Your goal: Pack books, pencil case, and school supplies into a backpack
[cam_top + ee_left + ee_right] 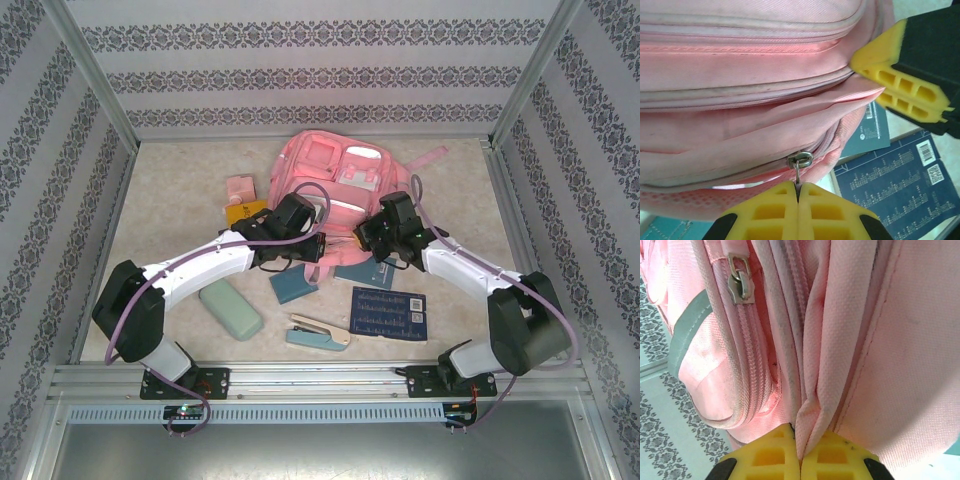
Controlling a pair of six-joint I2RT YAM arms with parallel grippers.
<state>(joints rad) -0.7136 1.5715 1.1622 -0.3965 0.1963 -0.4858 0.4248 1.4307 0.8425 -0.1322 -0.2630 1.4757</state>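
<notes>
The pink backpack (340, 175) lies at the back middle of the table. My left gripper (798, 189) is shut on the metal zipper pull (798, 175) of its main zip, at the bag's near edge (312, 248). My right gripper (801, 442) is shut on a pinched fold of the backpack's fabric (812, 410), just right of the left one (366, 240). A navy book (390, 313), a teal-blue book (293, 287), the mint pencil case (230, 309) and the stapler (318, 334) lie in front of the bag. A yellow book (243, 213) and a pink boxy object (239, 188) sit left of it.
A second dark book (365, 275) lies partly under my right arm. Patterned walls close in the table on three sides. Bare tabletop shows at the far left (170, 210) and the far right (470, 200).
</notes>
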